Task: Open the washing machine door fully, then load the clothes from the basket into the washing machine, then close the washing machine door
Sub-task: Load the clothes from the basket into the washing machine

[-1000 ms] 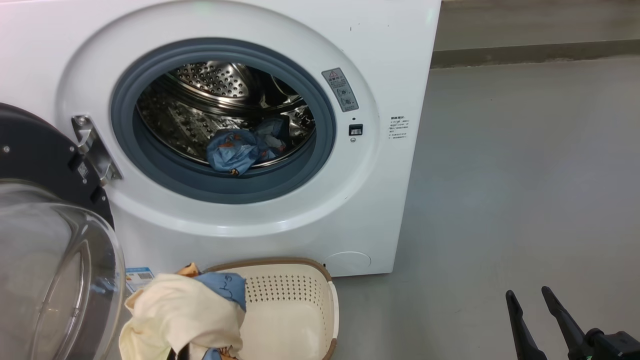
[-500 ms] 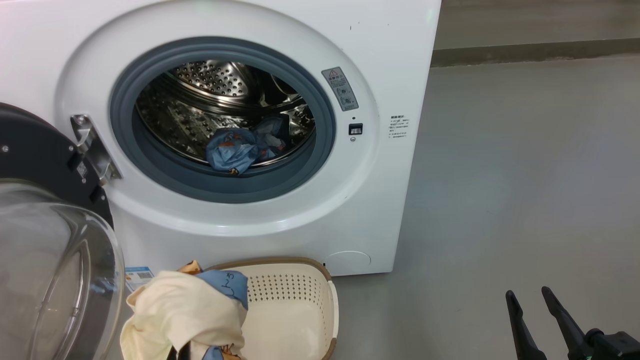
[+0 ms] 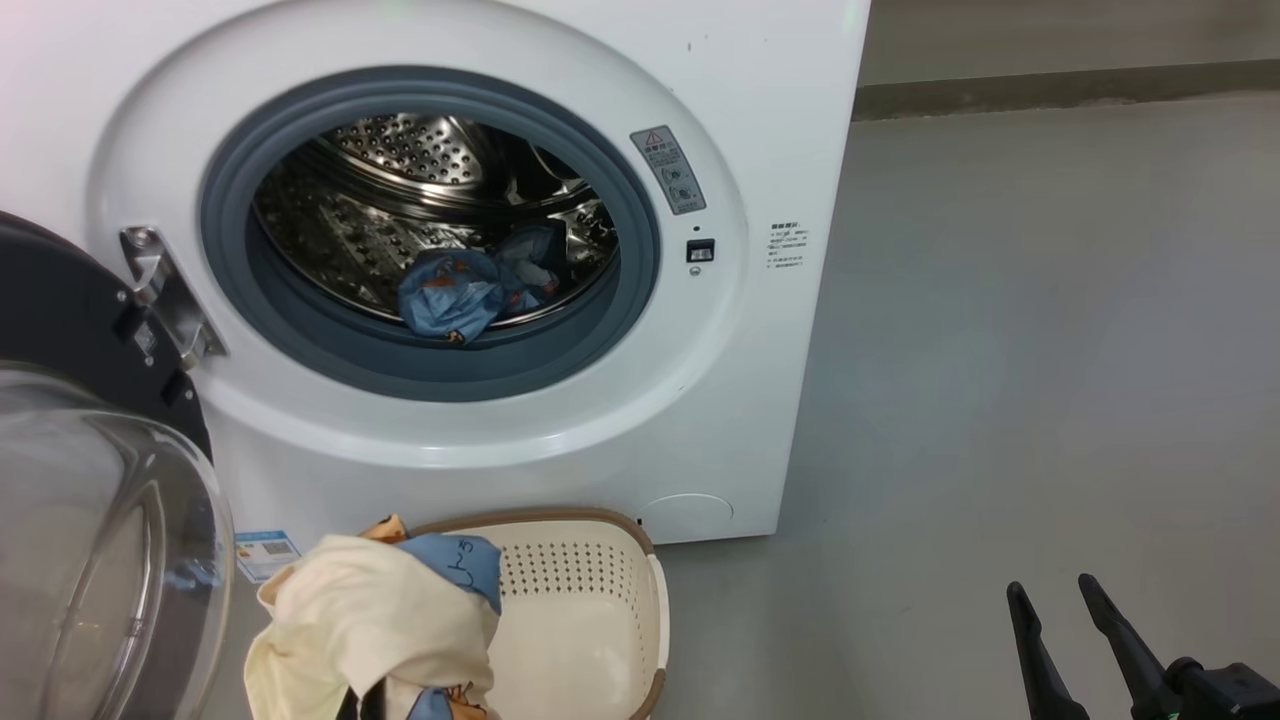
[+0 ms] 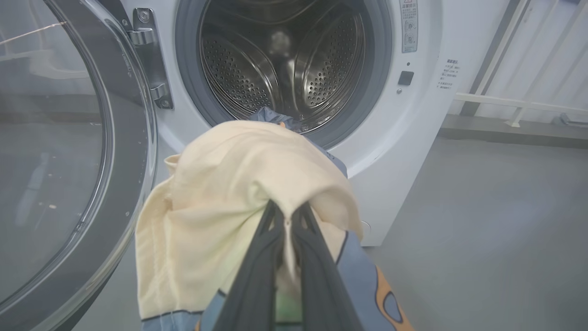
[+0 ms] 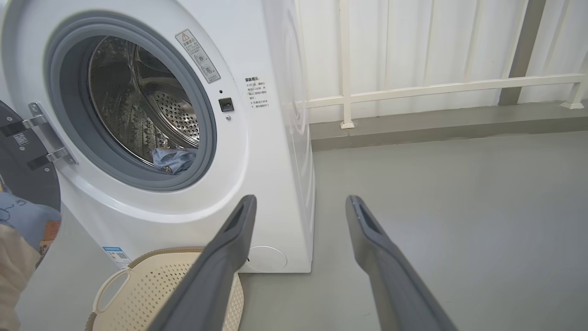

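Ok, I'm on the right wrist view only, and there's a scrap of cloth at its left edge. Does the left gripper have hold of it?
Observer: Yes. In the left wrist view the left gripper is shut on the clothes, pinching the cream fabric.
Operator: Where is that bundle, at the opening or down by the basket?
Observer: The head view puts it over the basket's left end, below the washing machine opening.
Operator: Is the door in its way?
Observer: Probably not. In the left wrist view the washing machine door stands off to one side, with the opening straight ahead.
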Controlling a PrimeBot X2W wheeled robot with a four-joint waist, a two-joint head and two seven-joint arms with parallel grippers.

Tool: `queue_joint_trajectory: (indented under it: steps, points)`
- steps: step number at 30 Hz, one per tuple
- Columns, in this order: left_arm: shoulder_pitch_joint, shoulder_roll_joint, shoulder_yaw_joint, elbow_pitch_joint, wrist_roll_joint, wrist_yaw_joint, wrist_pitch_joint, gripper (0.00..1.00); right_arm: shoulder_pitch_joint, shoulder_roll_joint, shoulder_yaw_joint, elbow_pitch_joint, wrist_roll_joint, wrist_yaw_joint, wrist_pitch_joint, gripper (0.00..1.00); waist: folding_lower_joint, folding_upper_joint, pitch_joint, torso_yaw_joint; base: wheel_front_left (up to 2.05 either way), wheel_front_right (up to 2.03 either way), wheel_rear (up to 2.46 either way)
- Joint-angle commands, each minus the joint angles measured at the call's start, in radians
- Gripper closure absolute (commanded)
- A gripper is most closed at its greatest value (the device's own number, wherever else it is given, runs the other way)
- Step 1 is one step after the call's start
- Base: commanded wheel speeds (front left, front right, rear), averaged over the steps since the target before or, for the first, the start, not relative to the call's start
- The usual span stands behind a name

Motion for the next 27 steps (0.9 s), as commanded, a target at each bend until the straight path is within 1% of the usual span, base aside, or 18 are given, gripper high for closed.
queue_joint_trajectory:
  steps: [1,7,12,20,27]
  points:
    - [-0.043,0.003,0.028,-0.033,-0.001,0.002,-0.007,1.0,-0.019,-0.013,0.024,-0.023,-0.014,0.002,-0.005,0.0,0.0,0.0,0.006,-0.006,0.0,0.0,0.0]
    - [-0.07,0.003,0.019,-0.024,-0.014,0.011,-0.007,1.0,-0.03,-0.014,0.032,-0.022,-0.01,0.002,-0.005,0.0,0.0,0.0,0.026,-0.04,0.0,0.0,0.0]
    - [-0.11,0.003,0.021,-0.011,-0.026,0.015,-0.007,1.0,-0.042,-0.008,0.041,-0.023,-0.009,0.002,-0.005,0.0,0.0,0.0,0.044,-0.086,0.0,0.0,0.0]
    - [-0.193,0.01,0.065,0.015,-0.005,0.01,-0.007,1.0,-0.068,0.005,0.056,-0.028,-0.004,0.002,-0.005,0.0,0.0,0.0,0.094,-0.19,0.0,0.0,0.0]
    - [-0.297,0.053,0.135,0.054,-0.001,0.016,-0.007,1.0,-0.096,0.032,0.059,-0.027,0.005,0.002,-0.005,0.0,0.0,0.0,0.151,-0.301,0.0,0.0,0.0]
